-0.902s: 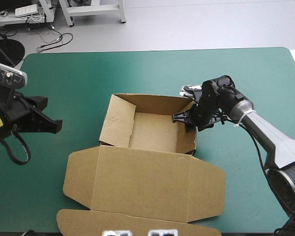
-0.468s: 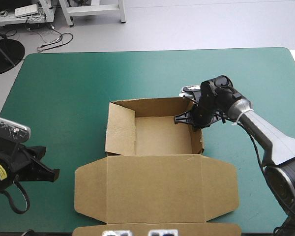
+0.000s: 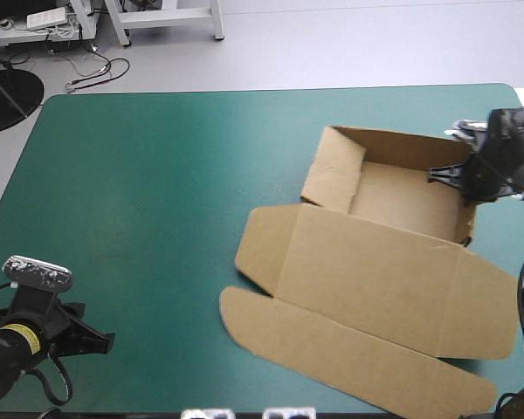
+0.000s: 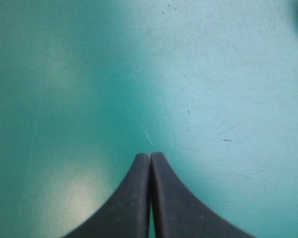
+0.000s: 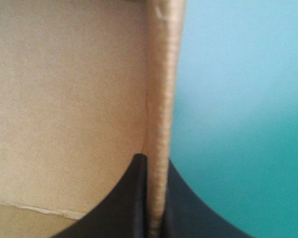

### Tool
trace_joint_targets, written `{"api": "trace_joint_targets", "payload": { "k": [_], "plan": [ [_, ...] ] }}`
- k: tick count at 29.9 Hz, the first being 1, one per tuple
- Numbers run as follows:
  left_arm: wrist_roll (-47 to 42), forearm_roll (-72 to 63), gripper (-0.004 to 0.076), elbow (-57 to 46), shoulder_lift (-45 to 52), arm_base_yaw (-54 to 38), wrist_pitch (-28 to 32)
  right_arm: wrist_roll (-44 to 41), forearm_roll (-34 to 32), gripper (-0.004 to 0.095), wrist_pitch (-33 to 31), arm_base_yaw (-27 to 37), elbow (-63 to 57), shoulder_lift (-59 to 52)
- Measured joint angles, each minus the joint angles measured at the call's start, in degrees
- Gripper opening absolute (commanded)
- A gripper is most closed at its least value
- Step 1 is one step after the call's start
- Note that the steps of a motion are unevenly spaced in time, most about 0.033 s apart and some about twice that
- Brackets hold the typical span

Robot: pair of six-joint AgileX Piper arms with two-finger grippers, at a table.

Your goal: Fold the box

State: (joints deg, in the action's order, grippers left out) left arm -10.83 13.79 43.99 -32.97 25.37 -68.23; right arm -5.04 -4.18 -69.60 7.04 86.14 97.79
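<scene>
- The box lies on the right half of the table, askew to the table's edges.
- It is an open tray with the lid flat.
- The tray sits toward the far right corner. Its far wall, left wall and right wall are raised.
- The lid spreads from the tray's front toward the near edge and rests on the teal-green cover.
- A long rounded flap runs along the lid's near side. Its right end comes close to the near edge by the right corner.
- A short side flap lies flat at the lid's left end, and another at its right end.
- The right gripper is at the tray's right wall near the far right corner, pinching the box.
- In the right wrist view, that gripper has its black fingers all but closed on the wall's top edge. One finger is inside the tray and one outside.
- The wall's edge runs on ahead from between them, with brown board on the inner side and cover on the outer.
- The left gripper is by the near left corner, well apart from the box.
- In its own view, the left gripper has its fingers pressed together into one point. Nothing is between them, and only scuffed cover lies ahead.
</scene>
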Motion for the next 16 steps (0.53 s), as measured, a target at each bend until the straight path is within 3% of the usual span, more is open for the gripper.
{"api": "trace_joint_targets", "payload": {
  "k": [6, 11, 13, 16],
  "plan": [
    [-0.1, 0.3, -0.0010, -0.7, 0.0, 0.0, 1.7, 2.5, -0.5, -0.0019, 3.4, 15.6, 0.0, 0.1],
    [-0.1, 1.5, -0.0010, -0.7, 0.0, 0.0, 3.2, 3.5, -2.6, -0.0009, 5.9, 21.1, 0.0, 1.1],
    [-0.2, 2.0, -0.0010, -0.7, 0.0, 0.0, 3.2, 3.5, -4.3, 0.0033, 6.2, 21.2, 0.0, 1.9],
    [-0.2, 3.1, -0.0010, -0.7, 0.0, 0.0, 3.2, 4.0, -5.4, 0.0181, 6.4, 21.2, 0.0, 2.8]
  ]
}}
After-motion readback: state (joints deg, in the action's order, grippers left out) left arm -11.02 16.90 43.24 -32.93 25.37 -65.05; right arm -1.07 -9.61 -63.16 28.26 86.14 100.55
